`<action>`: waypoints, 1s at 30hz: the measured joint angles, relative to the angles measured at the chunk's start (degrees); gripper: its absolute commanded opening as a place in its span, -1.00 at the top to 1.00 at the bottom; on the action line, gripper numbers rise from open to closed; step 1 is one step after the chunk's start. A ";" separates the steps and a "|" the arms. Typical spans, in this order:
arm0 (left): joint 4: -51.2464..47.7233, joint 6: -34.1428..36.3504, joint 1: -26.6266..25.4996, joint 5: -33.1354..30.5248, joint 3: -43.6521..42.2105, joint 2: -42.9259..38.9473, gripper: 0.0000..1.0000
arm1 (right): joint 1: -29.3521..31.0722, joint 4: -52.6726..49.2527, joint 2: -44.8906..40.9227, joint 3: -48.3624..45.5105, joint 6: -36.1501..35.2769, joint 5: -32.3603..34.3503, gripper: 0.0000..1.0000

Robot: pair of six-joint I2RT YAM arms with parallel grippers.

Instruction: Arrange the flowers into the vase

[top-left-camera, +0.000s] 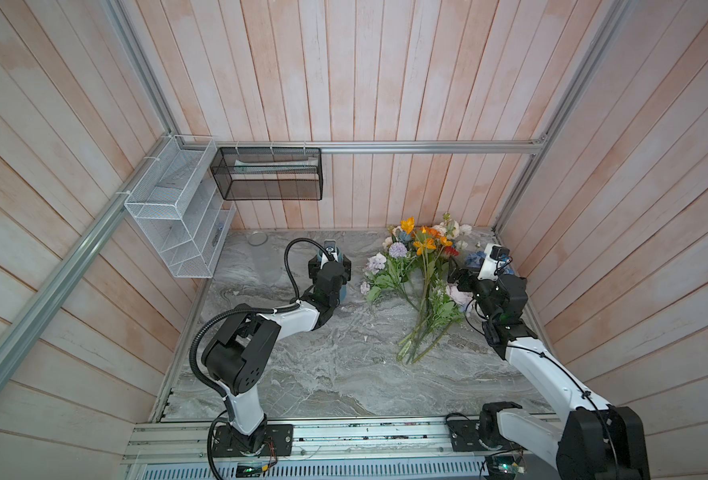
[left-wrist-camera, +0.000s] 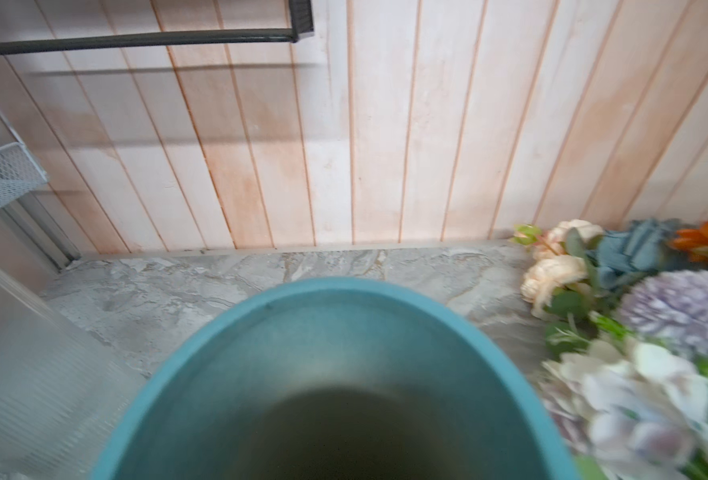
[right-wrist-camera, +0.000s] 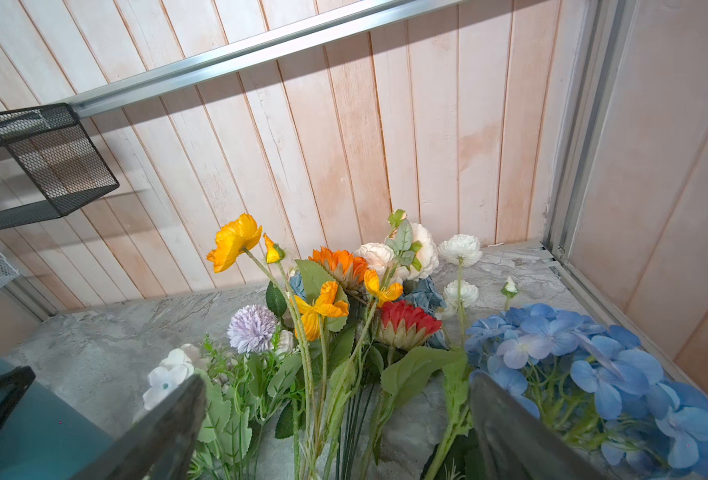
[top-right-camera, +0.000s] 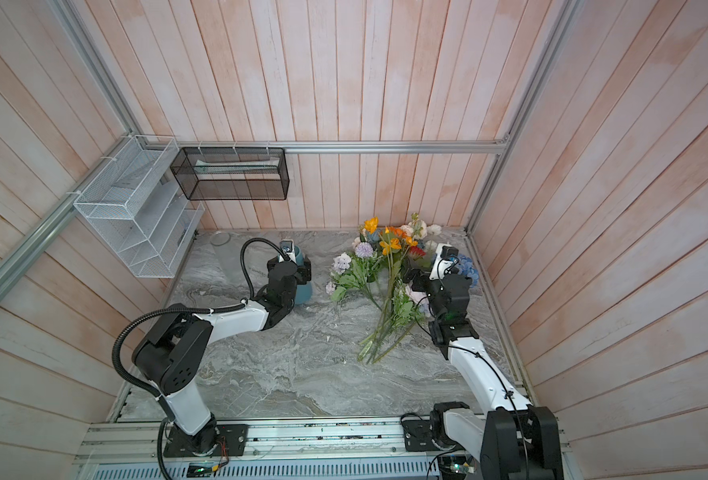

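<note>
The vase (left-wrist-camera: pixel 344 374) is teal with a wide mouth and stands upright at the back middle of the marble table (top-left-camera: pixel 323 365). My left gripper (top-left-camera: pixel 330 268) is shut round the vase (top-right-camera: pixel 303 291); its fingers are hidden in the left wrist view, where the dark, empty mouth fills the lower part. The flowers (top-left-camera: pixel 422 270) lie in a heap at the back right, heads toward the wall and stems toward the front. There are orange, lavender, white and red heads, and a blue hydrangea (right-wrist-camera: pixel 584 365). My right gripper (right-wrist-camera: pixel 335 415) hangs open high over the table, by the flower heads at the right of the heap, holding nothing.
A clear ribbed glass vase (top-left-camera: pixel 263 257) stands at the back left, close to the teal vase. A white wire shelf (top-left-camera: pixel 169 208) and a black mesh basket (top-left-camera: pixel 267 174) hang on the walls above the back left. Plank walls close in the back and both sides.
</note>
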 measured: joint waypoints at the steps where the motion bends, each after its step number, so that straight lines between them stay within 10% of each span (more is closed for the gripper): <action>1: -0.76 -0.81 -1.29 -0.02 -0.85 -1.07 0.50 | 0.13 0.00 -0.11 0.00 0.00 0.02 -0.96; 10: -5.16 -5.03 -9.16 -2.60 -5.20 -6.73 0.36 | 1.51 -0.98 -1.92 0.07 0.11 0.44 -0.96; 13: -5.46 -5.70 -10.40 -3.87 -6.05 -7.50 -0.06 | 2.03 -2.62 -2.19 0.44 0.76 0.55 -0.95; 16: -5.51 -6.38 -10.78 -4.63 -6.51 -7.91 -0.96 | 2.60 -5.03 -2.14 1.66 1.53 0.61 -0.89; 30: -12.13 -12.72 -14.47 -0.81 -12.85 -21.33 -1.00 | 9.51 -17.49 6.27 13.22 6.01 0.26 -0.69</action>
